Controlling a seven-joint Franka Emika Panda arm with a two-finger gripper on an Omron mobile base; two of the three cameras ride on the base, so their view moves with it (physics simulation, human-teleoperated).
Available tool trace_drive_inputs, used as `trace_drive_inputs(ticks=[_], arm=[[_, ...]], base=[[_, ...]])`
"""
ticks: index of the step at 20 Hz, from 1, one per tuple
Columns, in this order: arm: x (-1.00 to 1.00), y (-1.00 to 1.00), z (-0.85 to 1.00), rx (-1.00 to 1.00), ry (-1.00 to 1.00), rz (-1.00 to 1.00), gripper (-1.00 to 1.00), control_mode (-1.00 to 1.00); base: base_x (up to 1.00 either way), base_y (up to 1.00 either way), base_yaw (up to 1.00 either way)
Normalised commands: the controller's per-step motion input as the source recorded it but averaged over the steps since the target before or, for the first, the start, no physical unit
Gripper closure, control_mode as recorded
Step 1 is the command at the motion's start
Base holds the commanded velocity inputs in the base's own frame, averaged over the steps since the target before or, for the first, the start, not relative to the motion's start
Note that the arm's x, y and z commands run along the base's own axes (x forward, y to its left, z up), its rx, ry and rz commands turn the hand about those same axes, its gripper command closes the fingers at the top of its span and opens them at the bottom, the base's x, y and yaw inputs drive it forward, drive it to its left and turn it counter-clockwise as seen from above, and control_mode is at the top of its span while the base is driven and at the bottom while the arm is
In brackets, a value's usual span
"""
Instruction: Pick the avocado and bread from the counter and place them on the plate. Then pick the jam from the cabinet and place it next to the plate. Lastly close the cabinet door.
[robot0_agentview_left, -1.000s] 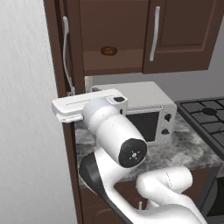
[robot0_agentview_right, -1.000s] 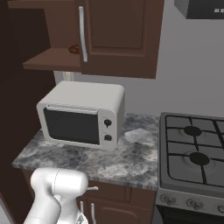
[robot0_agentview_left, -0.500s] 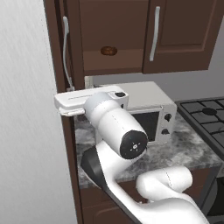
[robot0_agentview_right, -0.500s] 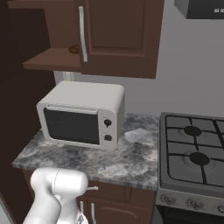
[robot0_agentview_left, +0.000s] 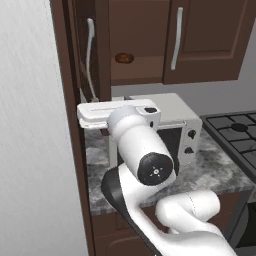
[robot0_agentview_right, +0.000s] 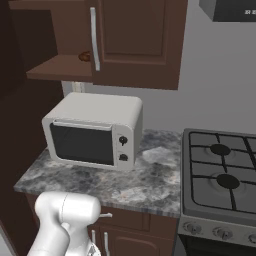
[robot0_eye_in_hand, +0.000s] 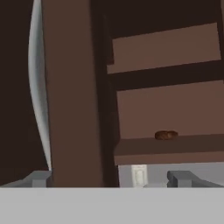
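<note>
Cabinet (robot0_agentview_left: 135, 45) open; brown lump (robot0_agentview_left: 124, 58) on shelf.

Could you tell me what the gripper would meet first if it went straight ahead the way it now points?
Probably the open cabinet door: in the hand view its edge stands ahead of the open gripper, towards the left fingertip. The shelf's dark brown lump lies further back, though depth is hard to judge.

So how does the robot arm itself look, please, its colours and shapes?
The arm is glossy white with rounded, tube-like links and dark joints; one round dark end cap has a small pale mark in the middle. The gripper ends in two small grey tips.
</note>
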Motion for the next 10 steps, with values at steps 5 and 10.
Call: trace_drive_inputs(ticks=[5,10], arm=[[0.0,-0.35,0.0,0.0,0.02,-0.19,-1.0,-1.0],[0.15,-0.32,0.03,0.0,0.08,-0.14,-1.0,-1.0]], base=[[0.0,0.0,0.0],[0.0,0.0,0.0]])
